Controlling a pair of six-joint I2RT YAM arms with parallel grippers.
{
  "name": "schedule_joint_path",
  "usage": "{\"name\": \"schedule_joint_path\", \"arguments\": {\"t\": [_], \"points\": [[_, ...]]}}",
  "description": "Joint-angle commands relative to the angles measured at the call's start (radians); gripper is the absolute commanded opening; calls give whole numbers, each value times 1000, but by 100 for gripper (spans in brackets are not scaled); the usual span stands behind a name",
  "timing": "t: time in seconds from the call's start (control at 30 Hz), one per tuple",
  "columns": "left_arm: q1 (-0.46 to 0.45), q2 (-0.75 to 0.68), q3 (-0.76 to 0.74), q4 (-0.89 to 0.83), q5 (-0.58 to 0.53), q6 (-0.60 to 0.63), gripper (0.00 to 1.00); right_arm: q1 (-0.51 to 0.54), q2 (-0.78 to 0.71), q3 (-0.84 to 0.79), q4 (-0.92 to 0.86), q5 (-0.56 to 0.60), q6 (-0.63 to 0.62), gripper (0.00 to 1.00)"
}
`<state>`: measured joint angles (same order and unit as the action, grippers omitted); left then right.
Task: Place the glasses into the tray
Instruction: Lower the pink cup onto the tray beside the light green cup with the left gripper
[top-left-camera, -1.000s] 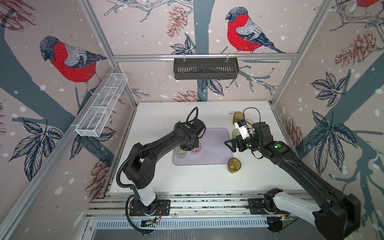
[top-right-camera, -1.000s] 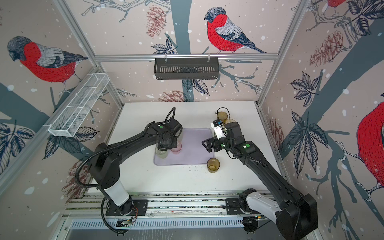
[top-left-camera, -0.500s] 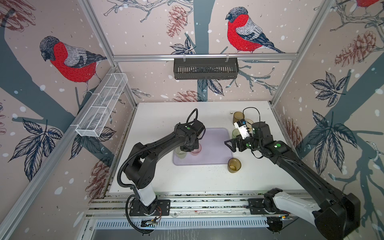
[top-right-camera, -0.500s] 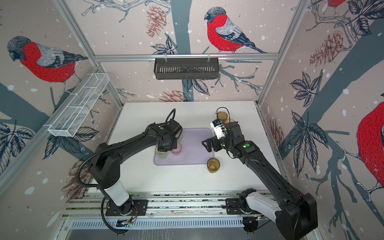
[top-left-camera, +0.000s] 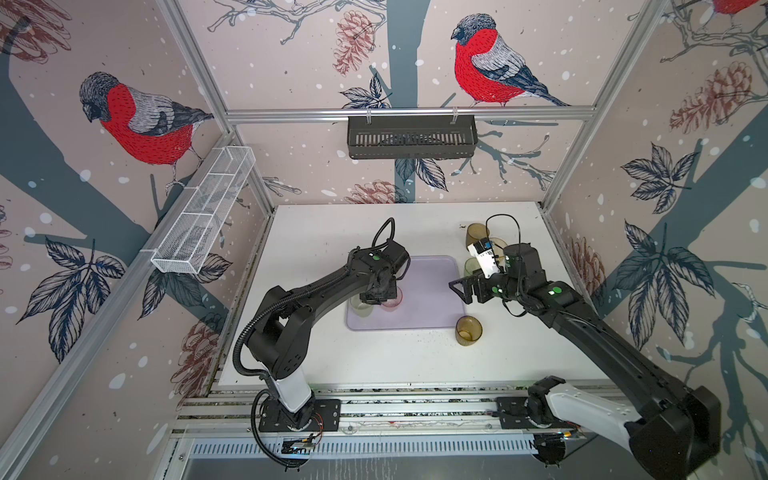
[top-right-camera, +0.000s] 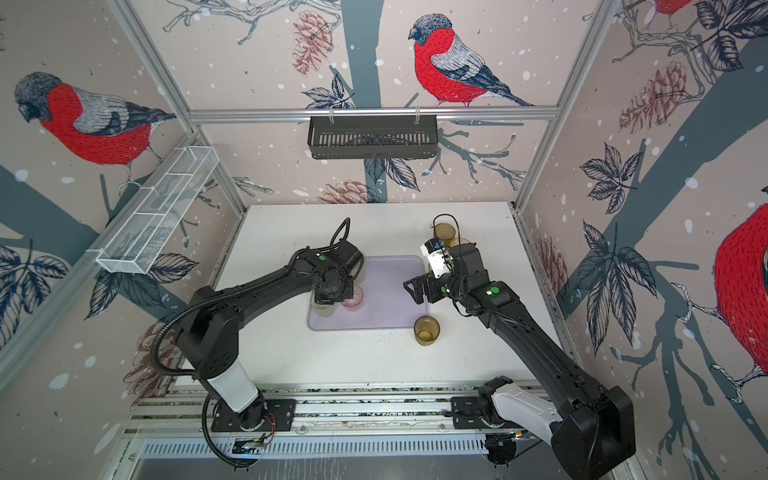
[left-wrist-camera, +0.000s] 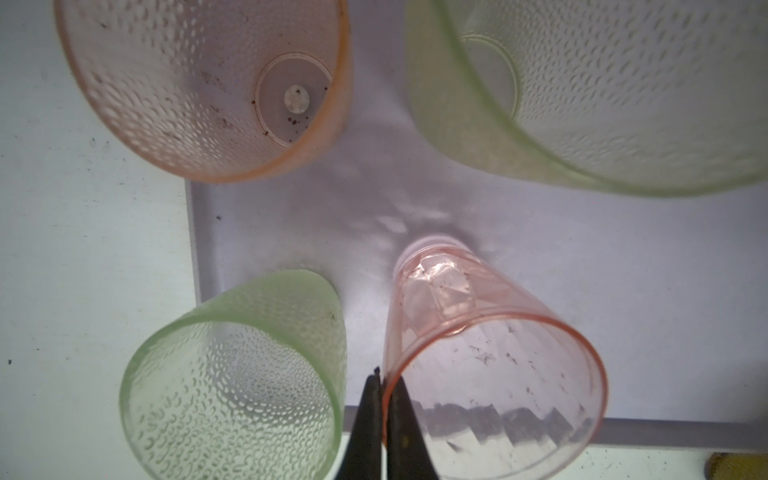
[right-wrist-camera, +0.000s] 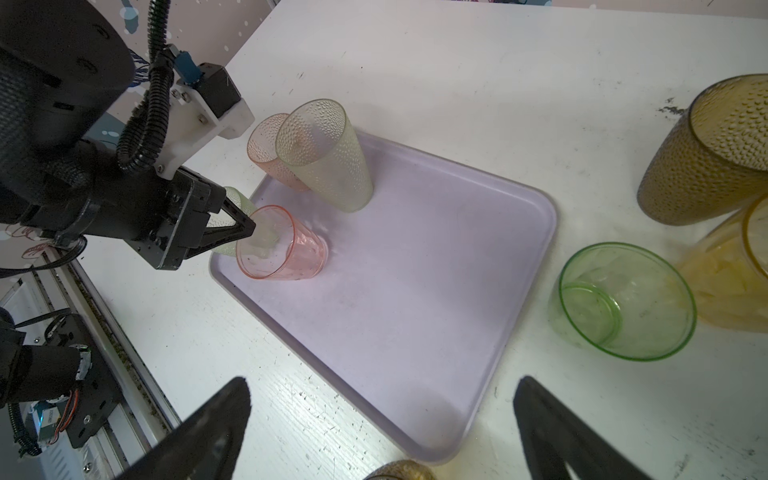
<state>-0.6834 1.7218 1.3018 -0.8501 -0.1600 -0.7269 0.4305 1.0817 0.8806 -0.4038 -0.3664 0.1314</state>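
**Left tool (left-wrist-camera: 381, 382) pinches pink tumbler (left-wrist-camera: 490, 361) by the rim in the tray (right-wrist-camera: 415, 270)**

That tool is clamped on the tumbler's wall, one finger inside the rim, one outside. It looks like thin, light, slick plastic: a rim pinch suits it, but it should tip easily. A pale green tumbler (left-wrist-camera: 237, 374) stands just beside that tool. Right tool (right-wrist-camera: 382, 386) gapes wide, empty; a bright green tumbler (right-wrist-camera: 623, 303) stands near it on the worktop (right-wrist-camera: 457, 83).

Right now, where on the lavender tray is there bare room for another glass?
The pale lavender tray is bare across its middle and the end nearest the clear green tumbler. Its other end is crowded: the left gripper pinches the smooth pink tumbler beside a tall pale frosted tumbler.
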Motion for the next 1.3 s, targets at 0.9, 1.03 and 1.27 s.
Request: {"name": "schedule_joint_path", "arguments": {"t": [0.9, 1.03, 1.27], "points": [[2, -4, 0, -14, -8, -3, 13, -1, 35, 57, 14, 6, -29, 100], [2, -7, 0, -17, -11, -3, 16, -2, 33, 49, 17, 4, -26, 99], [3, -7, 3, -18, -13, -3, 18, -1, 36, 52, 19, 6, -27, 99]]}}
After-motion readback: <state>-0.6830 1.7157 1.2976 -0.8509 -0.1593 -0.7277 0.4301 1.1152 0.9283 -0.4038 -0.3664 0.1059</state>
